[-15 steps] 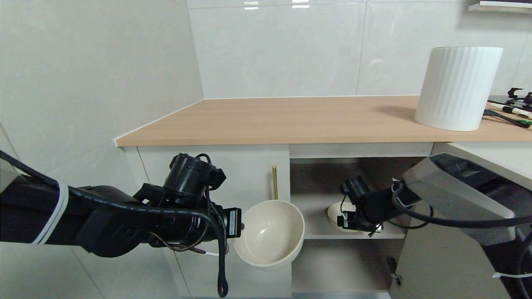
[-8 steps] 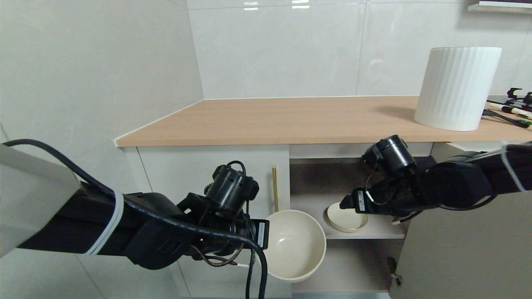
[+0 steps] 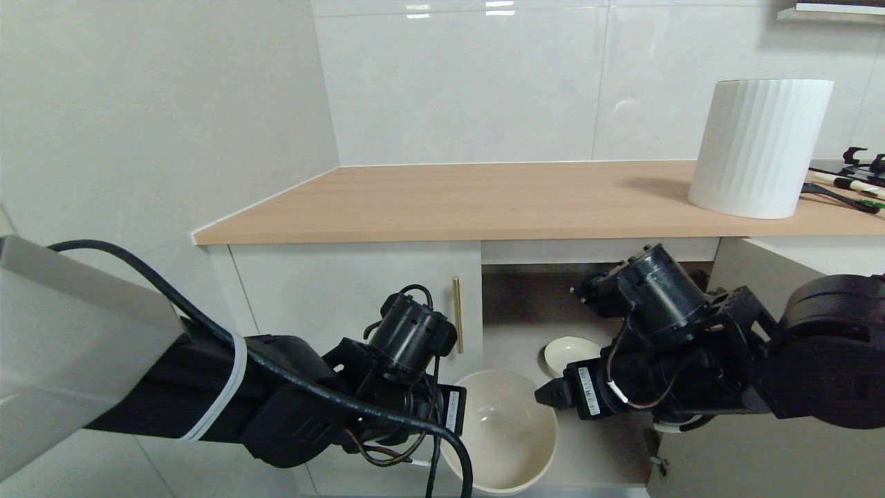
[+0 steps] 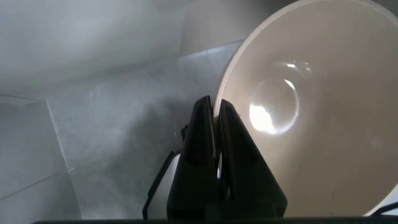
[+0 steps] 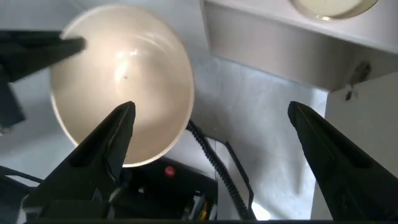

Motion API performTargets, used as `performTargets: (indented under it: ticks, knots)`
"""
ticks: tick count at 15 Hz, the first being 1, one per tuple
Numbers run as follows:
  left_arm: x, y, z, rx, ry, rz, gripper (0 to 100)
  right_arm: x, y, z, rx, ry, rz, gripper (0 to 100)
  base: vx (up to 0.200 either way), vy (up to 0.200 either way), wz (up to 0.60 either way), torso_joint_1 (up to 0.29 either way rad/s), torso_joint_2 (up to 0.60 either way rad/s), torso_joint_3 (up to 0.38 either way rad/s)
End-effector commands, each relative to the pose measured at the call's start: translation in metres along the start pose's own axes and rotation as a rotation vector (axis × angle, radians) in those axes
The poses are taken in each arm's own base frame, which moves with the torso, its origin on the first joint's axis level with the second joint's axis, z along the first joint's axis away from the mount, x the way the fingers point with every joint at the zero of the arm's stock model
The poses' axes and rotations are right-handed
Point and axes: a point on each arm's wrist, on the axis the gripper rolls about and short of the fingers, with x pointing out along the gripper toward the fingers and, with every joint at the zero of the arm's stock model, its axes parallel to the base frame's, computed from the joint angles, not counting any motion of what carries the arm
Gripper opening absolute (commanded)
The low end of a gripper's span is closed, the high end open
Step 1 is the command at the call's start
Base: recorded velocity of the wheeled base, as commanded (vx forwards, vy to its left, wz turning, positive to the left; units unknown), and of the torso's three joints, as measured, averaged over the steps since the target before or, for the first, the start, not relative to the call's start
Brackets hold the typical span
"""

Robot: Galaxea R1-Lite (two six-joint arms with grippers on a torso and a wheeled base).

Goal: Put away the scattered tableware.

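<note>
Cream bowl (image 3: pixel 505 432) clamped at rim by L gripper (image 3: pixel 453 411). L wrist view shows one finger inside rim, other outside. Bowl hangs low and near, in front of open cabinet (image 3: pixel 525 297), mouth up, inside bare and glossy. R gripper (image 5: pixel 210 109) sits just right of bowl, apart from it. R wrist view shows its fingers spread wide, gripping nothing. Head view adds small cream dish (image 3: pixel 570 353) on cabinet shelf (image 3: pixel 511 342), farther back. White ribbed container (image 3: pixel 760 145) on wood counter (image 3: pixel 449 200), far right; contents can't tell.

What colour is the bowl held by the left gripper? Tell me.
Plain cream, no pattern; the round cream bowl shows best in the right wrist view.
</note>
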Motion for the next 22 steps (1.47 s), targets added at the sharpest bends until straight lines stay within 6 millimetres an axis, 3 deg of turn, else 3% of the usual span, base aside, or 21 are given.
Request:
performTargets:
  ticks: [1,3,6,7,18,19,22]
  knots:
    - [0.001,0.0,-0.001,0.0,0.004,0.001,0,0.033,0.004,-0.01,-0.017,0.08,-0.035,100,0.0,0.0,0.0,0.0,0.0,0.0]
    - [0.0,0.0,0.0,0.0,0.0,-0.001,0,0.049,0.005,-0.013,-0.02,0.099,-0.048,100,0.0,0.0,0.0,0.0,0.0,0.0]
    - [0.0,0.0,-0.001,0.0,0.002,0.002,0,0.053,0.006,-0.014,-0.019,0.095,-0.046,100,0.0,0.0,0.0,0.0,0.0,0.0]
    - [0.0,0.0,0.0,0.0,0.0,0.001,0,0.052,0.006,-0.013,-0.019,0.094,-0.046,0,0.0,0.0,0.0,0.0,0.0,0.0]
    - [-0.001,0.0,0.0,-0.002,-0.003,0.0,0,0.054,0.007,-0.014,-0.02,0.099,-0.044,0,0.0,0.0,0.0,0.0,0.0,0.0]
    - [-0.003,0.0,0.001,-0.004,-0.008,-0.003,100,0.054,0.007,-0.014,-0.019,0.098,-0.047,0,0.0,0.0,0.0,0.0,0.0,0.0]
    - [-0.005,-0.001,0.002,-0.009,-0.013,-0.007,100,0.055,0.007,-0.014,-0.019,0.098,-0.047,0,0.0,0.0,0.0,0.0,0.0,0.0]
